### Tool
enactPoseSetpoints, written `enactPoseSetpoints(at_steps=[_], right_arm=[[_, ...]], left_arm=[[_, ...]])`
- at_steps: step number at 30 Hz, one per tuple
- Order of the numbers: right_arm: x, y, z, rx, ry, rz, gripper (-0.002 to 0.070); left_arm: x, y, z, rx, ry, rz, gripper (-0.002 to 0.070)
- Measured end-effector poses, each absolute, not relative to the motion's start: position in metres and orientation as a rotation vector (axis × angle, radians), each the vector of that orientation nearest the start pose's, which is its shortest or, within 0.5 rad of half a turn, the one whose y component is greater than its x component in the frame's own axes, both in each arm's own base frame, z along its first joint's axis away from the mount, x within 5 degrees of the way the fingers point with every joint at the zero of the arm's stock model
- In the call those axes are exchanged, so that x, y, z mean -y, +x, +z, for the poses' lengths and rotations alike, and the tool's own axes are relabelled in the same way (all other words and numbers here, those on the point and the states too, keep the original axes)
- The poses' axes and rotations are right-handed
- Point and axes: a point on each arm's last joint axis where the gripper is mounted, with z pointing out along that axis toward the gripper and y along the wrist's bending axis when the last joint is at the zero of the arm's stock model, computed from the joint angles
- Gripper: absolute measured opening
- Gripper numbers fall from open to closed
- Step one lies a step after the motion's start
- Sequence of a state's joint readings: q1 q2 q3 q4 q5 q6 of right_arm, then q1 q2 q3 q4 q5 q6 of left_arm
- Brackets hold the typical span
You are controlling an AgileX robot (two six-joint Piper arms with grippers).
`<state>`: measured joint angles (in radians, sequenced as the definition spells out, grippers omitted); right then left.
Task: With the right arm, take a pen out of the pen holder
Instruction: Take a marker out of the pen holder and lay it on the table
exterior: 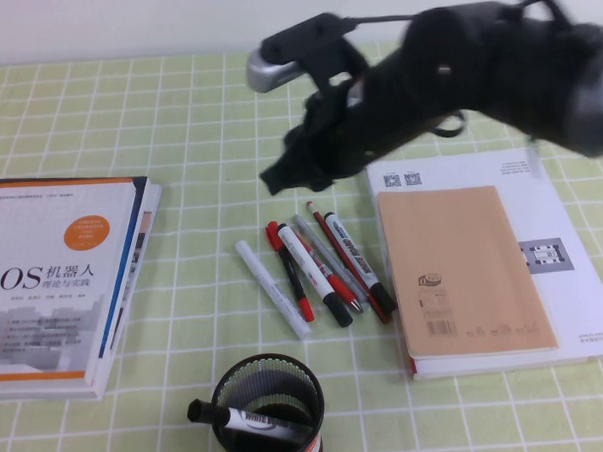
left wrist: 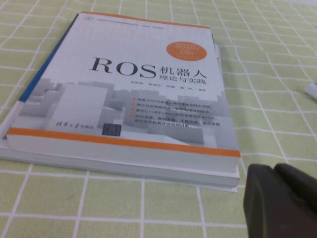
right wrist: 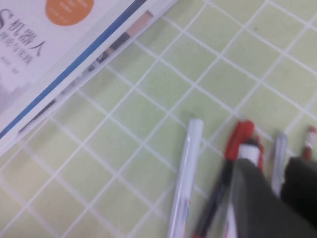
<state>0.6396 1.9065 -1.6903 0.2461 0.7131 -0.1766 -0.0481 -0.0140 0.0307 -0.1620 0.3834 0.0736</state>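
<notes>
The marker [exterior: 252, 420] sits in the black mesh pen holder [exterior: 273, 371] at the near centre of the surface [exterior: 197, 130]. It lies nearly level across the holder's mouth, with its black cap projecting over the left rim.

Handling, as a judgement:
- The marker is light, rigid and smooth, so it is likely to slip or pivot under an off-centre pinch.
- Grip the white barrel just right of the cap, where it clears the rim.
- Draw it out along its own axis so the light holder does not tip.

The barrel carries a black printed label that is too small to read.

A row of loose pens and markers [exterior: 318, 270] lies just beyond the holder. The right claw [exterior: 277, 175] hangs above the far end of that row, well apart from the holder. Its jaws are slightly parted and hold nothing.

The book [exterior: 59, 287] on the left reads "ROS 机器人 理论与实践". On the right, a tan notebook [exterior: 464, 269] lies on a white book [exterior: 573, 264] that bears two QR codes.

The left claw [left wrist: 280, 198] sits low beside the near right corner of the ROS book. Whether it is open or closed cannot be told.
</notes>
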Motion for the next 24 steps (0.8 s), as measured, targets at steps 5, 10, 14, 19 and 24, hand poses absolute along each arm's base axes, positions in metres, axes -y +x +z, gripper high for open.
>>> enactPoseSetpoints(at_steps=[5,10,14,19,24], right_arm=[[-0.24,0.299,0.322,-2.283,-0.817,0.487,0.0003],[-0.209,0.257,0.332,-2.287,-0.824,0.488,-0.0009],[-0.185,0.226,0.333,-2.298,-0.789,0.497,-0.0012],[-0.155,0.186,0.327,-2.298,-0.743,0.515,-0.0012],[-0.129,0.15,0.324,-2.306,-0.758,0.519,-0.0012]], left_arm=[[0.008,0.052,0.17,-1.881,0.015,-0.142,-0.0008],[0.008,0.052,0.17,-1.881,0.015,-0.142,-0.0008],[0.008,0.052,0.17,-1.881,0.015,-0.142,-0.0008],[0.008,0.052,0.17,-1.881,0.015,-0.142,-0.0008],[0.008,0.052,0.17,-1.881,0.015,-0.142,-0.0008]])
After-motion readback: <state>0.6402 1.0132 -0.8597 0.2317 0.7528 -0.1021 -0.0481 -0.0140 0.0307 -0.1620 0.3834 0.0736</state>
